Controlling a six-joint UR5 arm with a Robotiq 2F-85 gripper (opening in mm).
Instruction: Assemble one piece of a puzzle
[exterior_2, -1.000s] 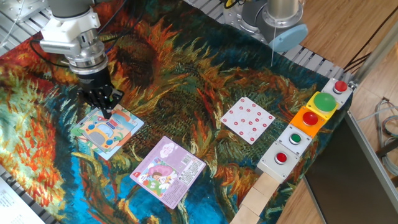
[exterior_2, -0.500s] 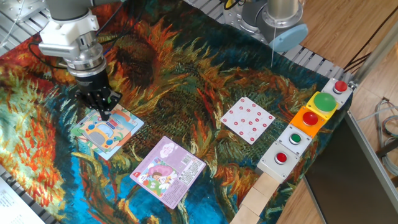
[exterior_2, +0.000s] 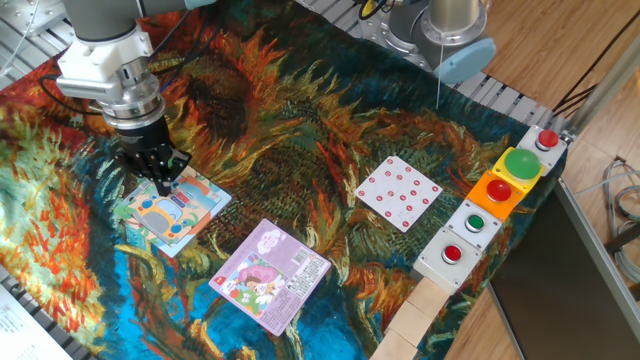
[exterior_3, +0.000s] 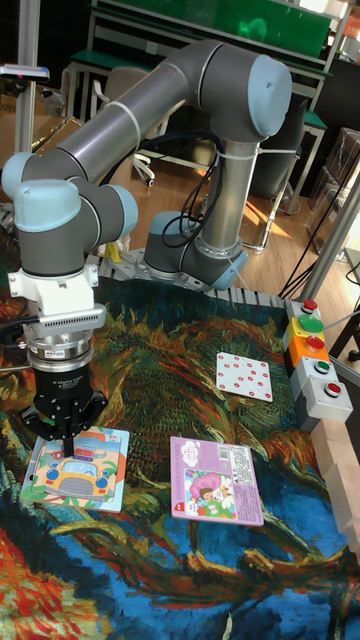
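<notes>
The puzzle is a flat square board in pale blue and green with an orange vehicle picture. It lies on the painted cloth at the left, and the tall fixed view shows the puzzle at lower left. My gripper points straight down over the board's far left corner, with its tips at or just above the surface. The fingers are pressed together into a point, and I see no piece between them. In the tall fixed view the gripper stands over the same corner.
A purple-pink square puzzle lies to the right of the board. A white card with red dots sits further right. Button boxes line the right edge, with wooden blocks in front of them. The arm's base stands at the back.
The gripper has shifted slightly left over the board's far corner. The puzzle and the other things have stayed put.
</notes>
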